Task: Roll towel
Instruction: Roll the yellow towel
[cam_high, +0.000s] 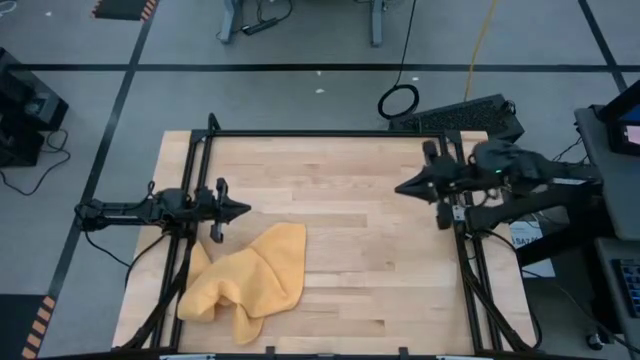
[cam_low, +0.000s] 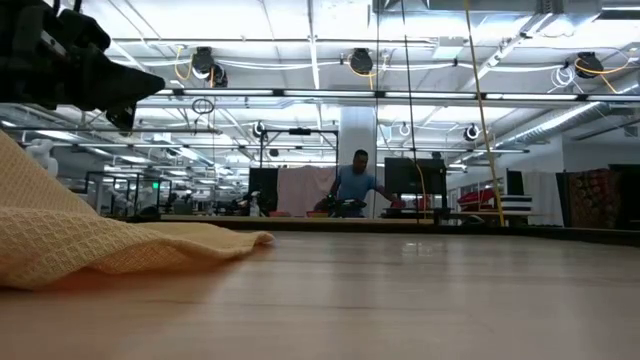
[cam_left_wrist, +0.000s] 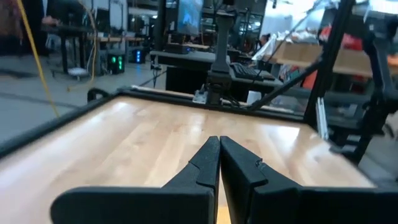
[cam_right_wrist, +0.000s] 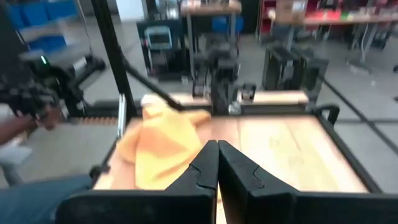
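Note:
The orange-yellow towel (cam_high: 250, 282) lies crumpled and partly folded over itself on the wooden table (cam_high: 380, 270), near the front left; it also shows in the low view (cam_low: 100, 245) and the right wrist view (cam_right_wrist: 163, 146). My left gripper (cam_high: 246, 210) is shut and points level toward the table's right, hanging just past the towel's far edge and touching nothing (cam_left_wrist: 219, 142). My right gripper (cam_high: 398, 187) is shut too, raised high over the table's far right and pointing left toward the towel (cam_right_wrist: 217, 148).
A black frame (cam_high: 320, 134) runs along the table's far and side edges. A keyboard (cam_high: 465, 112) lies off the table's right side, toward the front. Bare wood spreads over the middle and right of the table. A person (cam_low: 355, 185) stands far back in the room.

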